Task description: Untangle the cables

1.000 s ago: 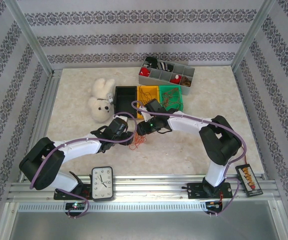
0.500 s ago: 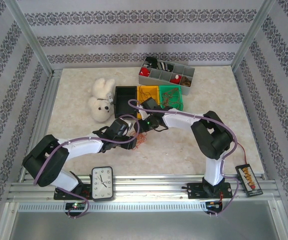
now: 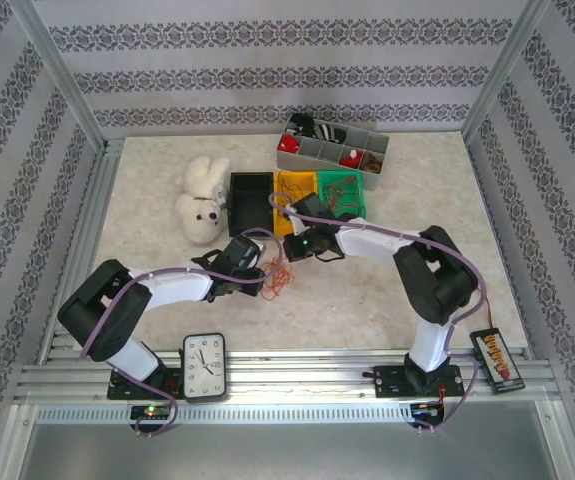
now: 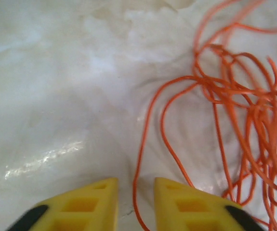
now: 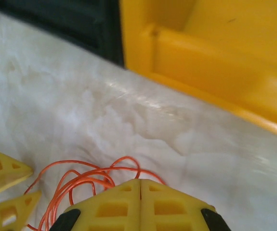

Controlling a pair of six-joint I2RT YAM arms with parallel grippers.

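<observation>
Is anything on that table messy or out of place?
Yes: the orange cables lie in a loose tangle on the bare table, in front of the yellow bin rather than in it. More wire sits in the green bin. Nothing looks broken.

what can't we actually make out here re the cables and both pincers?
Left wrist view: where the cables end, cut off by the right and bottom edges; the left pincer stands open around one strand.
Right wrist view: whether the shut right pincer pinches a strand; the pincer itself covers where strands run under it.
Top external view: single strands and their colours, too small and partly under both pincers.
</observation>
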